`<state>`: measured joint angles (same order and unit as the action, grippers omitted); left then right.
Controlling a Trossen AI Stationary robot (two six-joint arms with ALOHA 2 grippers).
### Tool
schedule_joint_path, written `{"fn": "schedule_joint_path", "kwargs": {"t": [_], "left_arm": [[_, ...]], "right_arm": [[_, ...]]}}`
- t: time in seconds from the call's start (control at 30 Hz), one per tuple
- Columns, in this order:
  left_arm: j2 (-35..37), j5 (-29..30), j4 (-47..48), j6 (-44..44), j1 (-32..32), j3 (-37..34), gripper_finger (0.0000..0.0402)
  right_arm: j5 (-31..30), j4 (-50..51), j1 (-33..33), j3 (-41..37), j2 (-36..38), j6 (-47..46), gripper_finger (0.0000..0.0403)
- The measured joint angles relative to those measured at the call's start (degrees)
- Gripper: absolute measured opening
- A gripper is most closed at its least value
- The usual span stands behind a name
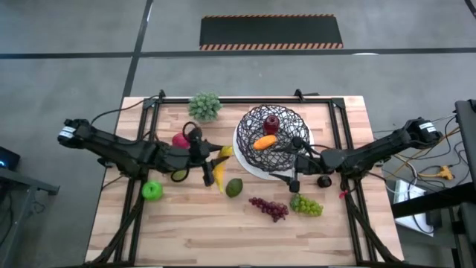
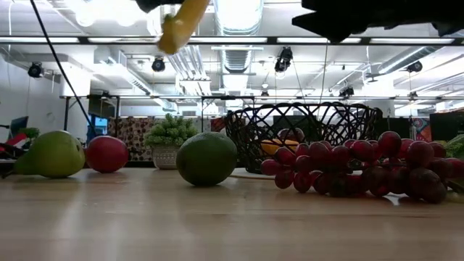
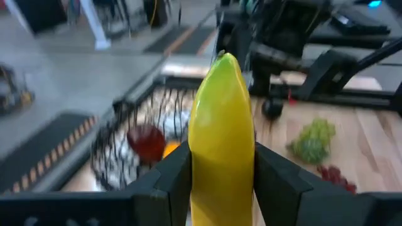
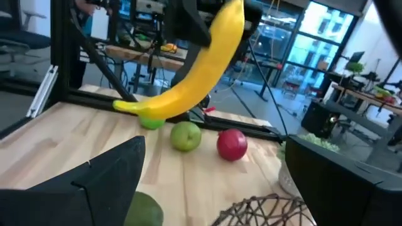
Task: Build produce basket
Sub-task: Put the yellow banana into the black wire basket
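Note:
My left gripper point(image 1: 209, 168) is shut on the yellow banana point(image 1: 220, 170), which is up in the air left of the basket point(image 1: 248, 158) and shows at the top of the low view point(image 2: 181, 22). The black wire basket holds an orange carrot point(image 1: 265, 141) and a dark red apple point(image 1: 272, 123). My right gripper point(image 1: 293, 170) hovers open at the basket's near right rim, touching nothing. On the table lie a green apple point(image 1: 152, 190), a pear point(image 2: 51, 154), a red apple point(image 1: 181, 140), an avocado point(image 1: 233, 187), purple grapes point(image 1: 269, 208) and green grapes point(image 1: 306, 205). My left gripper pinches the banana between its two fingers point(image 3: 173, 179), one on each side of the fruit point(image 3: 221, 157). The right wrist view shows the hold near the banana's upper end point(image 4: 217, 34). The banana is lifted clear and slants down, its dark-tipped end point(image 4: 122, 105) lowest.
A leafy potted plant point(image 1: 205, 106) stands at the table's far side, left of the basket. A black frame rail runs along the table's far edge and sides. The wood at the near edge point(image 1: 223, 242) is bare.

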<state>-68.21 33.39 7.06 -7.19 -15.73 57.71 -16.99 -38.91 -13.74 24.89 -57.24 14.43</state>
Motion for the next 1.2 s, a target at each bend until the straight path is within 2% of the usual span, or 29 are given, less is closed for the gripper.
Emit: {"fn": "schedule_joint_path", "kwargs": {"t": [0.2,0.4,0.57,0.93,1.2], "left_arm": [[-3.58,-0.06,-12.31,10.78,0.23,-0.04,0.0128],[-7.67,-1.17,-23.41,17.99,2.25,0.15,0.0129],[-10.77,-5.01,-28.09,19.70,4.85,0.81,0.0129],[-17.22,-7.63,-38.07,20.26,10.00,2.49,0.0130],[-21.39,-8.06,-43.95,30.21,14.31,2.43,0.0130]], "right_arm": [[1.02,-4.25,2.70,-4.25,3.65,1.38,0.0366],[2.52,-8.58,5.28,-9.87,9.95,2.69,0.0366],[4.11,-13.44,8.71,-14.03,13.92,3.16,0.0366],[7.08,-13.22,11.04,-19.23,25.38,3.17,0.0366],[9.59,-10.36,11.02,-19.57,30.80,2.63,0.0366]]}}
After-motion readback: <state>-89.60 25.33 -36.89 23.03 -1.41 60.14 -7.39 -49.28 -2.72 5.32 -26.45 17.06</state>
